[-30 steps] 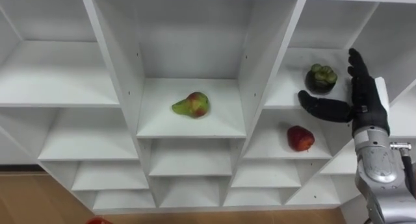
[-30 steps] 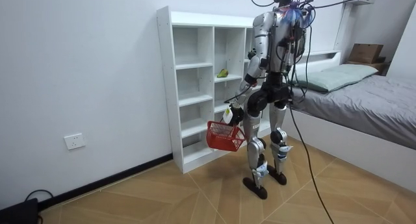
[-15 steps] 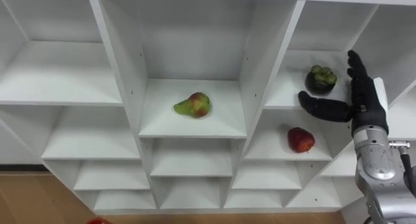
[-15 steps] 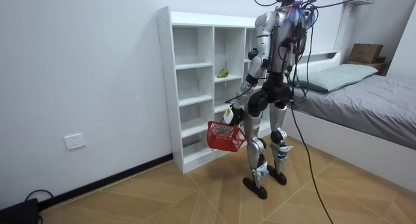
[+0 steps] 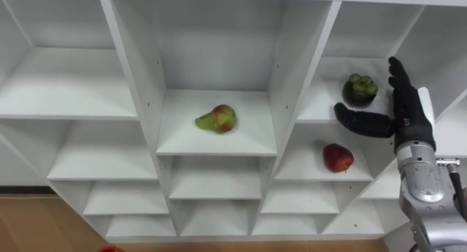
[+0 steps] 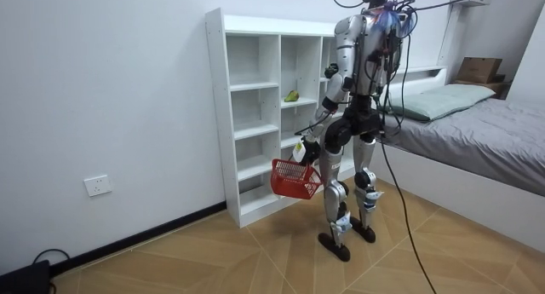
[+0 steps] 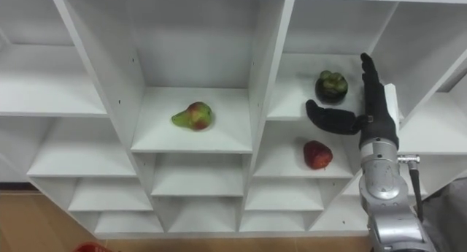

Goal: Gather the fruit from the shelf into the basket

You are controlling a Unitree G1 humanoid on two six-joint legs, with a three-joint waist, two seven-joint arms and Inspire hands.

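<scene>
The robot is standing close in front of the white closet, at the middle of the room view. Three fruits are lying on its shelves. A green and red pear is resting in the middle compartment, at the centre of the frame. A dark mangosteen with a green top is sitting in the compartment at the upper right. A red apple is lying in the compartment directly under it.

The right hand is reaching up at the right side of the frame. Its fingers are straight and pointing upward, and its thumb is spreading wide toward the left. It is holding nothing. It is just beside the mangosteen, not touching it as far as I can see.

In the room view the left hand is hanging low and carrying a red basket by the handle. I cannot tell if any fruit is already inside.

I judge the task is near its beginning. No fruit is in a hand yet, and all three visible fruits are waiting to be collected. The mangosteen seems to be the first target.
</scene>
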